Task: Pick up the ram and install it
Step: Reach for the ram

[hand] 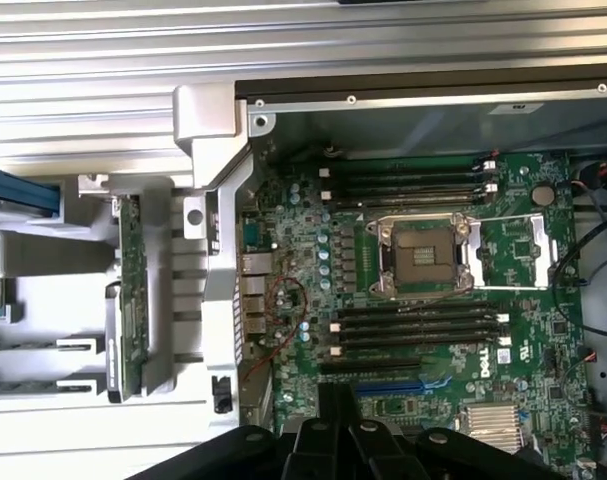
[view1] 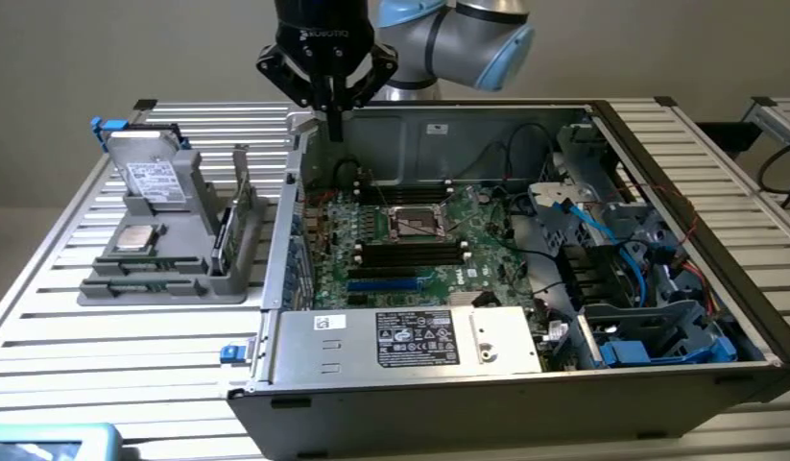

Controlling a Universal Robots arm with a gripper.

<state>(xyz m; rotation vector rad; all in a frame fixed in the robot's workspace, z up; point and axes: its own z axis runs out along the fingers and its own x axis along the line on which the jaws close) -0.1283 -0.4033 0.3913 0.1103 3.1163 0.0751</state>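
The gripper (view1: pixel 333 123) hangs above the far corner of the open case (view1: pixel 523 399), over the wall on the exterior view's left. Its fingers are pressed together with nothing between them. In the wrist view the gripper (hand: pixel 338 398) is a dark shape over the motherboard (hand: pixel 313 250), near the blue slot (hand: pixel 388 385).

The ram (hand: pixel 133 290) is outside the case, a little way off from that same wall. It stands on its long edge in a grey holder (view1: pixel 152 283) on the slatted table (view1: pixel 113 336). From above it is a thin, long dark strip, lying at right angles to the case wall. In the exterior view the ram (view1: pixel 227 229) looks like a low, narrow strip at the holder's front. The gripper is well apart from it.

Inside the case, black slots (hand: pixel 413 325) lie empty on both sides of the socket (hand: pixel 423 255).
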